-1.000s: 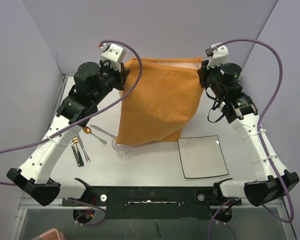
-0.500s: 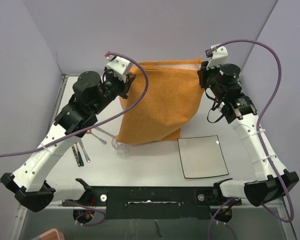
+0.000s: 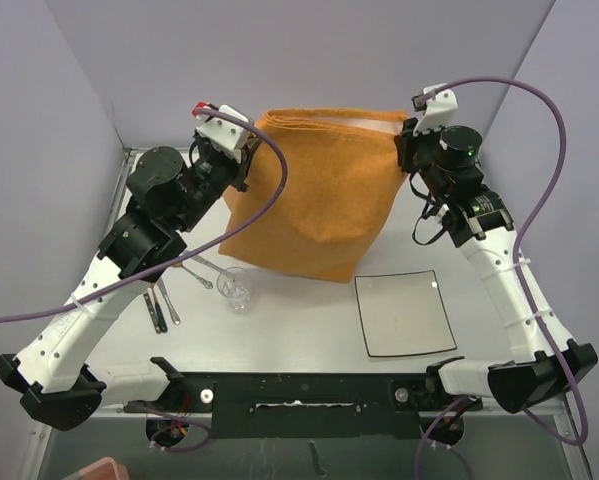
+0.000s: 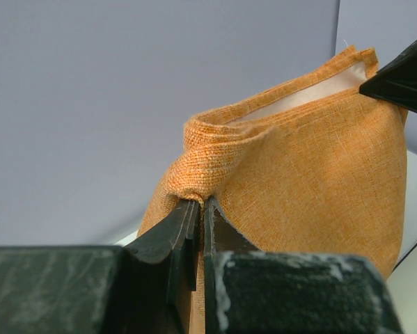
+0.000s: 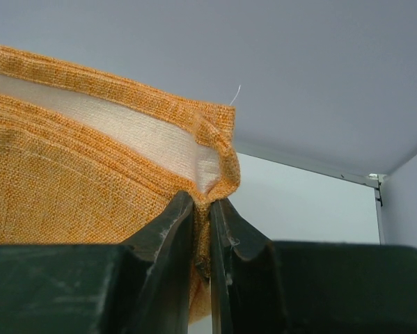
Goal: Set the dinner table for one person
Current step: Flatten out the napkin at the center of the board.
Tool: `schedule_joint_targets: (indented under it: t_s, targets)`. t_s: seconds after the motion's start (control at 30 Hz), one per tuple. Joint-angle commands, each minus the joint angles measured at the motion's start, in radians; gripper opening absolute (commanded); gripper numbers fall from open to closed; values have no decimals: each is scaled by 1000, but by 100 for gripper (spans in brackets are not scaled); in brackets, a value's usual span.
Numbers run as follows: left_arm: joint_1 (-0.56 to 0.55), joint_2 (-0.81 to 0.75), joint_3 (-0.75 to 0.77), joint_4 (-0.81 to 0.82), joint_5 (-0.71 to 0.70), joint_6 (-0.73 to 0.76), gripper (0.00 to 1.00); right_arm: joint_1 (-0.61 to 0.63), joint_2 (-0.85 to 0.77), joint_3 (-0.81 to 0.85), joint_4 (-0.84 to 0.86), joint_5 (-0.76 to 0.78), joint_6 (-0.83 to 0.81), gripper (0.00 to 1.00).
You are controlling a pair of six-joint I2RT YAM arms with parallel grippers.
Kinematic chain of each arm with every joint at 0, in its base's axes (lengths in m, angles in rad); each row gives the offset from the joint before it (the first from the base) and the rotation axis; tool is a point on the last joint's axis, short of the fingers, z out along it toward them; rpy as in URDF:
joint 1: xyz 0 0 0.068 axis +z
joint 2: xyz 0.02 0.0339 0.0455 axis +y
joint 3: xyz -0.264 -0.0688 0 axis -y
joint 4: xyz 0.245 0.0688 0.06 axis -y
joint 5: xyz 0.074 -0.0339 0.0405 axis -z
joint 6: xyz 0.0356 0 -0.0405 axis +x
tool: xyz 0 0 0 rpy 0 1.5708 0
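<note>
Across the upper centre of the overhead view, one orange cloth mat (image 3: pixel 314 205) is held up over the white counter (image 3: pixel 299 335), which fills the middle and lower frame. One top corner is pinched by the left gripper (image 4: pixel 201 205) and the other by the right gripper (image 5: pixel 202 202), presumably so that the mat can be spread flat. One square plate (image 3: pixel 404 312), one glass (image 3: pixel 236 288) and several pieces of cutlery (image 3: pixel 164 300), too small to be counted, are seen below.
</note>
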State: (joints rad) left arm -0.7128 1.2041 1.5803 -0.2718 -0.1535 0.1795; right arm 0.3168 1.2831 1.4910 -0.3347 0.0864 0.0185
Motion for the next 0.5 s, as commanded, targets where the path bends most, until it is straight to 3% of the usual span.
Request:
schedule_joint_targets:
  t_s: [0.0, 0.13, 0.33, 0.47]
  targets:
    - [-10, -22, 31, 234, 5, 44, 0, 9, -63, 58, 140, 90, -11, 0]
    - [-15, 6, 6, 287, 4, 56, 0, 8, -88, 15, 214, 116, -27, 0]
    - [-7, 49, -79, 359, -53, 64, 0, 5, -71, -11, 187, 128, -19, 0]
    - [58, 38, -162, 379, -42, 7, 0, 5, -72, -54, 151, 110, 47, 0]
